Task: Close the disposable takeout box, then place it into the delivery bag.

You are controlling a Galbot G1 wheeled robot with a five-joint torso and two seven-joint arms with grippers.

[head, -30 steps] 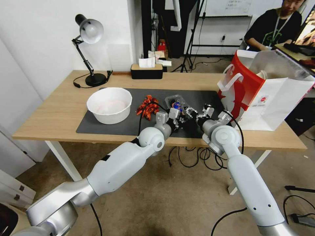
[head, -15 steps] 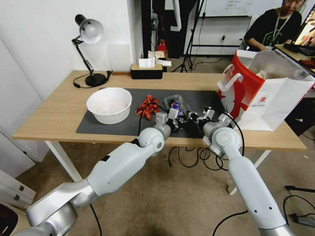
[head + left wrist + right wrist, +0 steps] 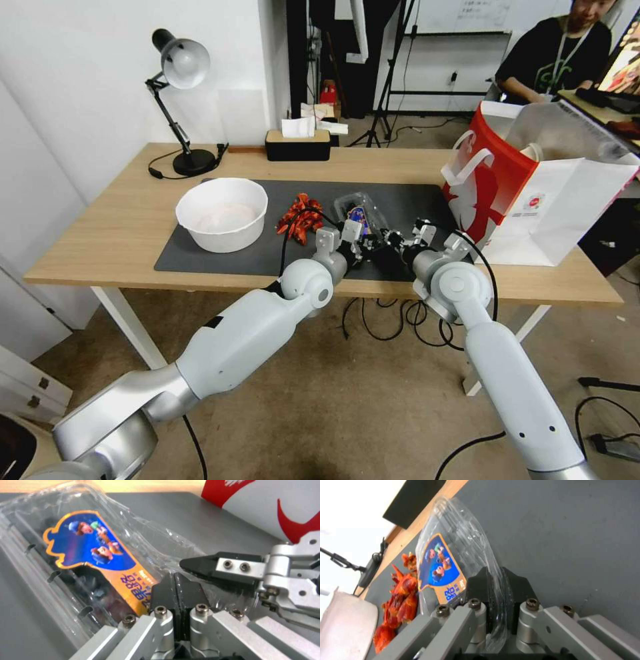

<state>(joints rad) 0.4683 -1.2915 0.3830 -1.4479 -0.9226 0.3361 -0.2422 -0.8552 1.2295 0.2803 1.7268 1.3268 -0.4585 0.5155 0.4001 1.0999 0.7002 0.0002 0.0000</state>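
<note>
Item: disposable takeout box [image 3: 361, 208], clear clamshell with a blue-and-orange label, lying on the dark mat [image 3: 220, 257] of the counter [image 3: 107, 233], just left of the delivery bag [image 3: 533, 193].

Left tool [image 3: 175, 585]: fingers pressed together on the box's near rim.

Right tool [image 3: 498, 590]: clamped on the same rim, beside the left.

Change: over the last second the right arm has edged closer to the left; the box has barely shifted.

Status, judged: lid is being pinched shut; bagging not yet begun.

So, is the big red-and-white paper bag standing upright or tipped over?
Upright. The red-and-white paper delivery bag stands on the wooden table, its mouth open upward and the silver lining visible.
</note>
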